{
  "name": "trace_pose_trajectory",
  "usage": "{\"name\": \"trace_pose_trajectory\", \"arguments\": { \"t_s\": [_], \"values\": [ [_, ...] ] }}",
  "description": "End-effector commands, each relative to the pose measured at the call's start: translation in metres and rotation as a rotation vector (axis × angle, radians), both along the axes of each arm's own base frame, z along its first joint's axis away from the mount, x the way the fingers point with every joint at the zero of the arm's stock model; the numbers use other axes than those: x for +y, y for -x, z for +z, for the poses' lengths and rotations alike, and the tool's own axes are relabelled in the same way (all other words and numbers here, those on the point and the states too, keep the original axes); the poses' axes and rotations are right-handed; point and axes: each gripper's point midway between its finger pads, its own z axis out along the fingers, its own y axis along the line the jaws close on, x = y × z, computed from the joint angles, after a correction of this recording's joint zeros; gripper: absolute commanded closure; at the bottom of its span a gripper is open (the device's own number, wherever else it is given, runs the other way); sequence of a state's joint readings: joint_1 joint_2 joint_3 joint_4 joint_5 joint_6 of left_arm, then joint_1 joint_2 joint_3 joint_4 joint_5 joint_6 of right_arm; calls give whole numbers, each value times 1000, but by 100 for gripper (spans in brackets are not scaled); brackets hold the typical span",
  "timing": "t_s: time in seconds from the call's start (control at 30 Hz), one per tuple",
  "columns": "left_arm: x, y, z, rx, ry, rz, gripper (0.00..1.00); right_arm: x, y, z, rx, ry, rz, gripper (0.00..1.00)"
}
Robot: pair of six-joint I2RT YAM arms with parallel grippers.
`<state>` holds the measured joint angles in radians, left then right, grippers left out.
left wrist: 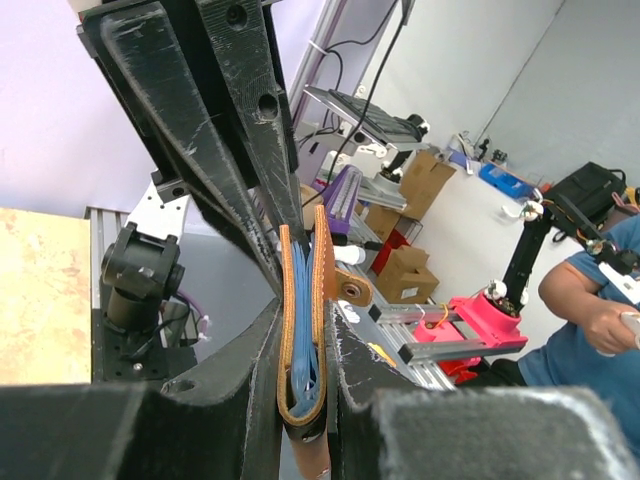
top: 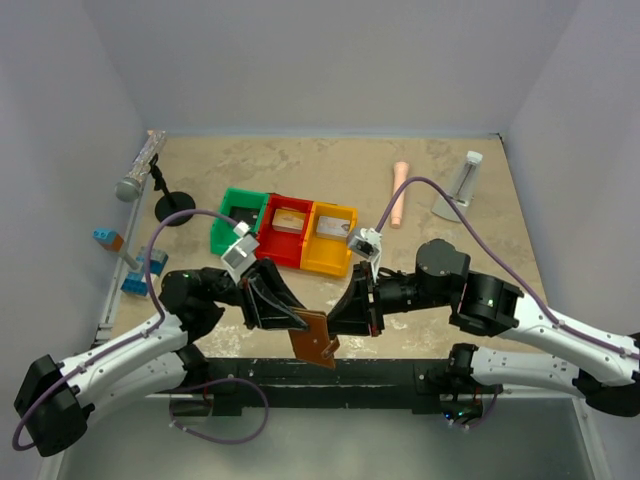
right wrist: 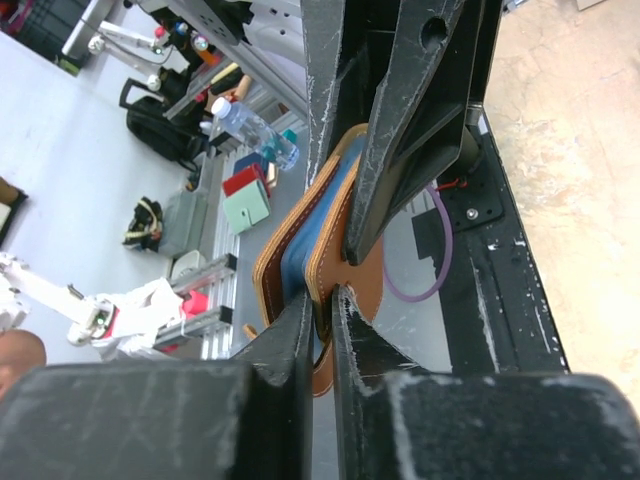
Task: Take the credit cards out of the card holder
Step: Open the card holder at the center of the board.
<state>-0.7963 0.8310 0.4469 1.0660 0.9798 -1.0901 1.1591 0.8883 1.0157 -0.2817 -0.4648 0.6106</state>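
The brown card holder (top: 313, 342) hangs in the air over the table's near edge, between both arms. My left gripper (top: 298, 322) is shut on its folded end, and in the left wrist view the card holder (left wrist: 322, 262) stands edge-on in my left gripper (left wrist: 305, 310). Thin blue layers show between its flaps; I cannot tell credit cards from lining. My right gripper (top: 338, 325) comes in from the right. The right wrist view has my right gripper (right wrist: 322, 295) pinching one brown flap of the card holder (right wrist: 290, 250) between its fingertips. A pale flat piece lies in both the red and the yellow bin.
A green bin (top: 238, 215), a red bin (top: 270, 240) and a yellow bin (top: 322, 262) stand side by side behind the grippers. A microphone (top: 140, 170) with a round stand sits far left, beside blue blocks (top: 108, 240). A pink stick (top: 400, 195) and a clear stand (top: 462, 185) lie back right.
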Motion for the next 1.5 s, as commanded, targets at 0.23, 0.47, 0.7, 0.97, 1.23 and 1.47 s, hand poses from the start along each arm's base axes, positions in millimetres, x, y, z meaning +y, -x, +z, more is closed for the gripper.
{"name": "trace_pose_trajectory", "arguments": {
  "t_s": [0.23, 0.47, 0.7, 0.97, 1.23, 1.47],
  "values": [
    [3, -47, 11, 43, -21, 375, 67, -9, -23, -18, -58, 74, -130, 100],
    [25, -94, -20, 196, -116, 706, 38, -32, -50, -36, -123, 202, -295, 100],
    [33, -102, -42, 282, -144, 766, 0, -49, -83, -54, -165, 344, -479, 100],
    [1, -93, -70, 355, -230, 667, 0, -68, -107, -68, -159, 456, -655, 100],
    [-26, -87, -86, 358, -303, 657, 0, -73, -118, -74, -149, 509, -731, 100],
    [-29, -96, -95, 366, -351, 715, 12, -69, -116, -71, -139, 488, -718, 100]
  ]
}}
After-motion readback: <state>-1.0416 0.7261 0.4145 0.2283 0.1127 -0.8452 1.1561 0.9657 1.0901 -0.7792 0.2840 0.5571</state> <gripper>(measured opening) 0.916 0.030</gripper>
